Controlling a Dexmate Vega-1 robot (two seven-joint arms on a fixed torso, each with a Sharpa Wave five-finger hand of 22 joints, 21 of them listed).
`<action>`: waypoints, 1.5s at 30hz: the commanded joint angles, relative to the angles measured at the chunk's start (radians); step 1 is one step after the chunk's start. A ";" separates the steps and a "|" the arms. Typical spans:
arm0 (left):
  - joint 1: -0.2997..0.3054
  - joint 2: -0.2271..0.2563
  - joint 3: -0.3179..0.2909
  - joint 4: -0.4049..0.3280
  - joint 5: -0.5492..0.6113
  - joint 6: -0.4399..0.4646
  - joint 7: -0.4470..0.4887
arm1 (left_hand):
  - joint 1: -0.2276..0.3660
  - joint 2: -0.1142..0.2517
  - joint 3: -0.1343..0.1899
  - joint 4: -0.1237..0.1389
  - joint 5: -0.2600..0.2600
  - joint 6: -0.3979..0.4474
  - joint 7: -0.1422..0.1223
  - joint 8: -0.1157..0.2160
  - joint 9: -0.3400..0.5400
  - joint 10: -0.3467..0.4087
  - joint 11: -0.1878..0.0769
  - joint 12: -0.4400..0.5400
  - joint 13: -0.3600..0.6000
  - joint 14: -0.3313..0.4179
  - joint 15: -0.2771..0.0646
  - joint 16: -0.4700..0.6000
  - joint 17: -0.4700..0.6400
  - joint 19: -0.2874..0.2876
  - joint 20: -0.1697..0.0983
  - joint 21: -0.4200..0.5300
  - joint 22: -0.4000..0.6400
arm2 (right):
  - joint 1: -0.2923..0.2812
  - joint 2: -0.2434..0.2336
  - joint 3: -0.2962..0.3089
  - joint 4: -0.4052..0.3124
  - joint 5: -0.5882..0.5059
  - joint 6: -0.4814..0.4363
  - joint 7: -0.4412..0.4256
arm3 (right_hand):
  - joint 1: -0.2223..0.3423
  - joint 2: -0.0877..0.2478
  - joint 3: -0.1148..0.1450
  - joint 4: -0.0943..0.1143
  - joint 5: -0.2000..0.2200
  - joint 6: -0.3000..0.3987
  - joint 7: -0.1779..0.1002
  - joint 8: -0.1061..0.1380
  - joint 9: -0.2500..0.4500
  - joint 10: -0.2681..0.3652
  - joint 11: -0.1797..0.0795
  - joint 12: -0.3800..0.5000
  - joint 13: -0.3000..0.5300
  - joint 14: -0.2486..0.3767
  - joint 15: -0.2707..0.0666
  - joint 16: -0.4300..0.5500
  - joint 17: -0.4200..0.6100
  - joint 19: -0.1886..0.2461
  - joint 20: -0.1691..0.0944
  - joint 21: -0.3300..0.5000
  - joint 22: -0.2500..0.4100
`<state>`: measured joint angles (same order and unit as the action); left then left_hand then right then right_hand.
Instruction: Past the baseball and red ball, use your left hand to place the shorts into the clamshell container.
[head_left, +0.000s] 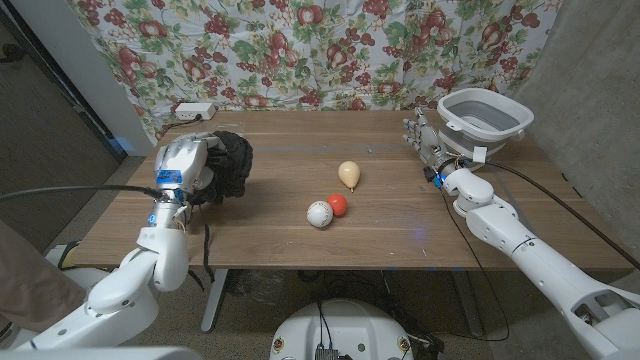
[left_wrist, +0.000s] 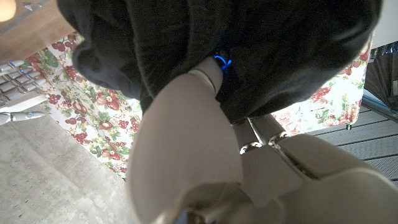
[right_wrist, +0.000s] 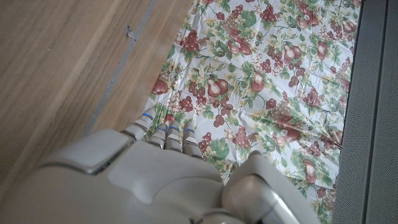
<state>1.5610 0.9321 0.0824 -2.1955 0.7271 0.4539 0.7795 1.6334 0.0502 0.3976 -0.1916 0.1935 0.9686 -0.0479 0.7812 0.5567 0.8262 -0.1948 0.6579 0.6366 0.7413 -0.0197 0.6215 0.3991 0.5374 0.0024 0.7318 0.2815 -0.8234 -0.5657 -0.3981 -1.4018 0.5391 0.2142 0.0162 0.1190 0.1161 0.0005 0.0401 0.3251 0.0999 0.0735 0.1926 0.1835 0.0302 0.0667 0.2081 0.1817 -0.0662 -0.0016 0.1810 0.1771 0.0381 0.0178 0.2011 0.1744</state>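
The left hand (head_left: 188, 168) holds the black shorts (head_left: 228, 163) bunched at the counter's (head_left: 300, 240) left side, fabric wrapped over its fingers in the left wrist view. The baseball (head_left: 318, 213) and red ball (head_left: 338, 203) touch mid-counter, a pale pear-shaped thing (head_left: 348, 174) just behind them. The grey tub (head_left: 485, 112) stands at the far right, beside the right hand (head_left: 427, 137), whose fingers look straight, holding nothing. A dangling hem could sweep the balls rolling; a loose hold might drop the cloth short
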 joint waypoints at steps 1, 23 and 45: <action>-0.010 -0.011 -0.039 -0.029 -0.023 -0.042 -0.044 | 0.001 -0.013 0.029 0.020 0.004 0.045 0.045 0.009 0.003 0.002 0.001 0.003 0.004 0.132 -0.169 -0.001 0.296 0.068 -0.225 0.293 0.229 | 0.021 -0.002 -0.001 0.014 -0.001 -0.004 0.006 | 0.014 0.008 0.003 0.000 -0.001 0.007 0.004 0.002 0.002 0.002 0.003 0.005 0.003 0.004 -0.002 0.003 0.002 0.005 0.002 0.003 0.006; -0.011 -0.061 -0.073 -0.079 0.054 0.006 -0.042 | -0.006 -0.027 0.048 0.022 0.010 0.038 0.044 0.007 0.001 0.002 -0.002 0.000 0.000 0.147 -0.167 -0.013 0.286 0.083 -0.226 0.280 0.212 | 0.014 -0.016 0.008 0.005 0.005 -0.014 0.005 | 0.017 0.008 0.006 -0.002 -0.004 0.010 0.003 0.002 0.002 0.006 0.005 0.006 0.003 0.004 -0.002 0.003 0.002 0.003 0.002 0.001 0.006; -0.096 -0.071 -0.059 -0.004 0.024 -0.016 -0.078 | -0.015 -0.036 0.062 0.025 0.013 0.037 0.041 0.007 -0.002 0.003 -0.002 -0.001 -0.001 0.155 -0.168 -0.022 0.285 0.091 -0.228 0.275 0.201 | 0.009 -0.021 0.007 -0.007 0.005 -0.007 0.012 | 0.019 0.008 0.008 -0.003 -0.006 0.010 0.002 0.001 0.002 0.006 0.003 0.006 0.003 0.003 -0.002 0.002 0.002 0.003 0.001 0.000 0.006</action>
<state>1.5169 0.8641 0.0039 -2.2453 0.7663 0.4626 0.6998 1.6071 0.0135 0.4115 -0.2055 0.2001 0.9765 -0.0385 0.7820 0.5538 0.8258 -0.1946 0.6562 0.6319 0.7933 -0.0186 0.6013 0.4005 0.5500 0.0150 0.7945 0.2815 -0.8109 -0.5833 -0.3913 -1.3985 0.5433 0.2009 0.0255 0.1257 0.1228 0.0045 0.0361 0.3204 0.1034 0.0769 0.1926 0.1835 0.0332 0.0697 0.2082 0.1817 -0.0662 -0.0016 0.1810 0.1771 0.0379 0.0179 0.2011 0.1744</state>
